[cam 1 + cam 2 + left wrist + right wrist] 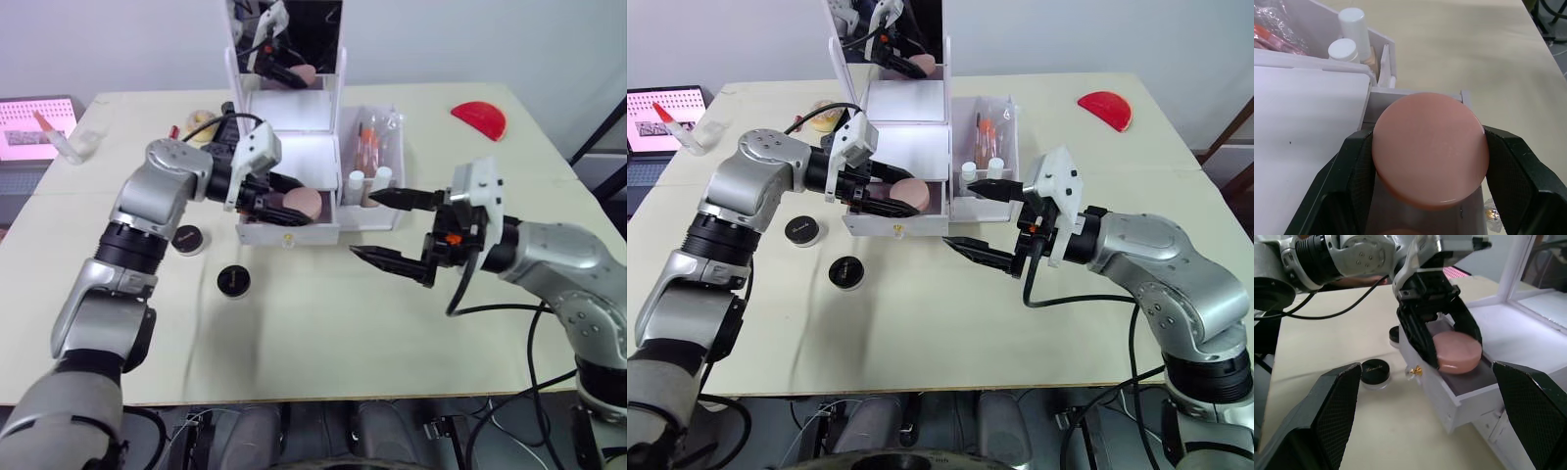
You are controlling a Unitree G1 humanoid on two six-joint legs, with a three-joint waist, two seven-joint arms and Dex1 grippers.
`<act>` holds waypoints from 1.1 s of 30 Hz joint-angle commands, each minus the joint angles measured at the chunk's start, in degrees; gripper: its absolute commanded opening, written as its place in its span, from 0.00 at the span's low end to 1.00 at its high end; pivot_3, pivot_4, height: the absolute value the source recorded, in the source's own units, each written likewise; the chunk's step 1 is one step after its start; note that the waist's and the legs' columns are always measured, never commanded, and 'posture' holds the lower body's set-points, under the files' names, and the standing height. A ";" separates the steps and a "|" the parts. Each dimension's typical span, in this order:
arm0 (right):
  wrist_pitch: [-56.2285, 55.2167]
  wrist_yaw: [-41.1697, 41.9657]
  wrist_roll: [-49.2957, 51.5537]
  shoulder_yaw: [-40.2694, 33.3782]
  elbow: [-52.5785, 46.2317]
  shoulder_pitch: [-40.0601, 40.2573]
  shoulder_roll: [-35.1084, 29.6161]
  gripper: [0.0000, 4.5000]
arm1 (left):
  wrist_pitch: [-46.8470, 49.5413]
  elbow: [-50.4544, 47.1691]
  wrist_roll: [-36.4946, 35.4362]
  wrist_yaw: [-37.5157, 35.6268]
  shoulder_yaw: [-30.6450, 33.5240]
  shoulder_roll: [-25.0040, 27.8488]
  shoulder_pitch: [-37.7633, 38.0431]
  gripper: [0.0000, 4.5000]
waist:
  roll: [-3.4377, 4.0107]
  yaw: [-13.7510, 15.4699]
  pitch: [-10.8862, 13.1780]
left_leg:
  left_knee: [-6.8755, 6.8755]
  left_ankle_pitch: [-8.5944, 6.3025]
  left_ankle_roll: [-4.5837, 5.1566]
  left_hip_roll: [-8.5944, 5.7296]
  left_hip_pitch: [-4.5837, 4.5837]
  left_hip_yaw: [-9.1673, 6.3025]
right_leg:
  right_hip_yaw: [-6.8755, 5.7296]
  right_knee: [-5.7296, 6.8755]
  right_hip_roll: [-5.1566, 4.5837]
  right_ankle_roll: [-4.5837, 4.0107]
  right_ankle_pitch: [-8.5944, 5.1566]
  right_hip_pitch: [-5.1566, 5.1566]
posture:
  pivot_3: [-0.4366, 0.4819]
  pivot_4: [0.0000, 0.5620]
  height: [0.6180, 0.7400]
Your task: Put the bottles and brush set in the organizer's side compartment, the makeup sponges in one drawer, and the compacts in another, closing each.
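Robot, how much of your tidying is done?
Done: bottles stand in the organizer's side compartment. In hand: the left gripper holds a pink sponge over the open drawer. Left: two black compacts wait on the table.

The left arm reaches forward and bends inward at the elbow, its wrist turned toward the robot's right. The left gripper (pixel 291 204) has its two black fingers (pixel 1352 166) pressed against opposite sides of a round pink makeup sponge, clamping it. The right arm extends forward and inward with the forearm angled to the robot's left. The right gripper (pixel 392 227) has its fingers spread wide apart, one above the other, with nothing between them.
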 commanded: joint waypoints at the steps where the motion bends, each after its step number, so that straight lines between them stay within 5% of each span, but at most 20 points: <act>1: -1.08 -0.06 0.49 -1.67 -0.90 -0.56 -0.07 1.00 | -1.51 0.09 0.58 -0.15 1.27 -0.19 -0.60 0.59 | 0.00 0.00 0.00 | 0.00 0.00 0.00 0.00 0.00 0.00 | 0.00 0.01 0.00 0.00 0.00 0.00 | 0.48 0.27 1.00; 7: -0.89 -0.51 0.85 -1.53 -1.35 -0.38 0.40 1.00 | -2.53 1.45 1.28 0.46 1.85 -1.14 -1.05 0.59 | 0.00 0.03 0.00 | 0.01 0.00 0.00 -0.01 0.00 0.00 | 0.00 0.02 0.00 0.00 0.00 0.00 | 0.48 0.27 1.00; 8: -0.90 -0.57 0.87 -1.47 -1.40 -0.30 0.46 1.00 | -2.37 1.50 1.19 0.54 2.03 -1.34 -1.13 0.82 | 0.00 0.05 0.00 | 0.01 0.00 0.00 -0.01 0.00 0.00 | 0.00 0.02 0.00 0.00 0.00 0.00 | 0.48 0.27 1.00; 10: -0.91 -0.67 0.87 -1.35 -1.49 -0.20 0.53 1.00 | -1.90 1.26 0.98 0.36 2.31 -1.50 -1.18 0.99 | 0.00 0.26 0.00 | 0.02 0.00 0.00 -0.01 0.00 -0.01 | 0.00 0.05 -0.01 0.00 0.00 0.01 | 0.48 0.27 1.00; 21: -1.02 -0.66 0.67 -0.93 -1.16 -0.27 1.00 1.00 | 1.96 -1.87 -0.59 -1.42 4.28 0.50 -1.55 0.99 | 0.00 -0.02 0.00 | 0.11 0.00 0.00 -0.02 0.00 -0.04 | -0.01 0.12 0.00 0.01 -0.01 0.02 | 0.48 0.27 1.00; 25: -1.00 -0.45 0.42 -0.61 -0.91 -0.39 1.03 1.00 | 8.98 -8.28 -6.24 -4.43 8.12 4.63 -0.17 0.99 | 0.00 -0.26 0.00 | 0.09 0.00 0.00 -0.01 -0.01 -0.04 | 0.01 0.13 0.01 0.01 -0.01 -0.04 | 0.48 0.27 1.00; 28: -1.01 -0.23 0.61 -1.05 -0.85 -0.28 0.82 1.00 | 14.48 -12.64 -10.85 -6.15 10.67 8.03 1.21 0.81 | 0.00 -0.36 0.00 | 0.07 0.00 0.00 0.01 -0.01 -0.02 | 0.06 0.15 0.03 0.01 -0.02 -0.07 | 0.48 0.27 1.00; 33: -1.45 0.34 0.25 -1.75 0.59 -1.17 0.36 1.00 | 17.57 -19.10 -14.05 -10.11 11.36 15.61 7.93 0.24 | 0.01 -0.32 0.01 | 0.07 0.00 0.00 0.02 0.02 0.01 | 0.10 0.16 0.04 0.00 -0.02 -0.06 | 0.48 0.27 1.00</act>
